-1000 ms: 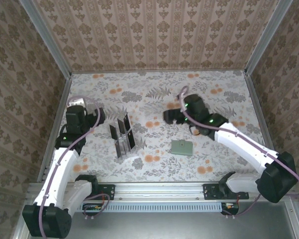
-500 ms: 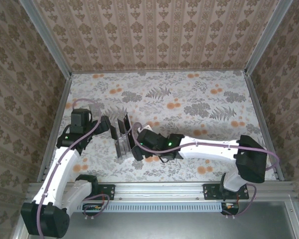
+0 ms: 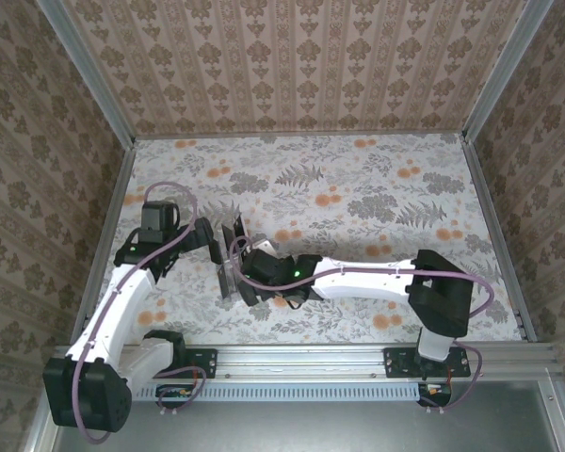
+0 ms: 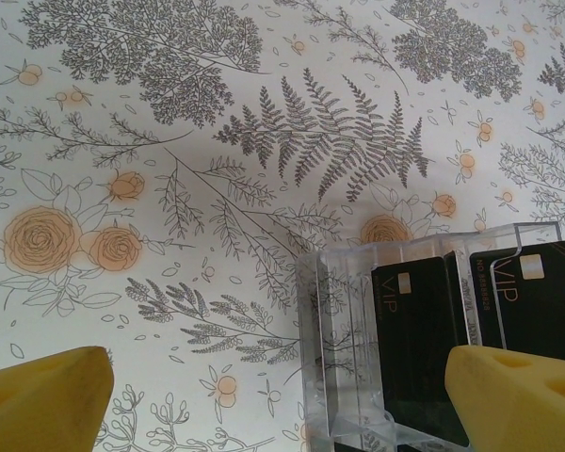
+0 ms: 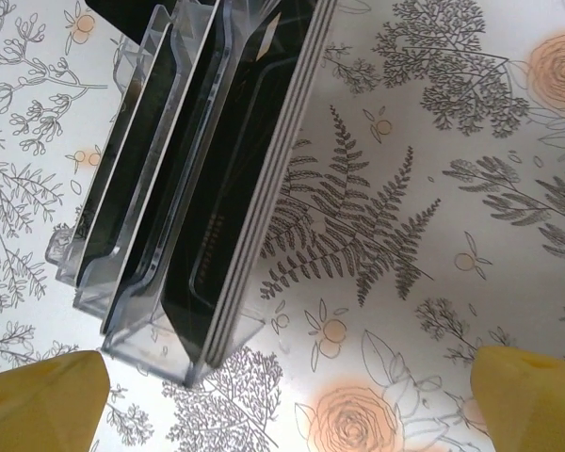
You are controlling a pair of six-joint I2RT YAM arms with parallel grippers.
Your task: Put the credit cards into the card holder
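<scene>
The credit cards stand on edge in the slots of a clear plastic rack, left of centre on the flowered counter in the overhead view. Several of them are packed face to face in one slot.

The left jaws are spread wide. In the left wrist view their yellow fingertips sit in the bottom corners, with the rack and two black cards at the lower right. The right jaws are also spread wide and hold nothing. Their fingertips are in the bottom corners of the right wrist view, with the rack running from the upper left down to just above the left tip. Overhead, the right arm reaches across the counter to the rack's near side, and the left arm comes at it from the left.

Both arms are close to the same small rack, so they could knock each other. The rack looks light and may slide or tip if nudged. With the cards packed so tightly, a pinch may lift two at once, and a thin, smooth card could slip out.
</scene>
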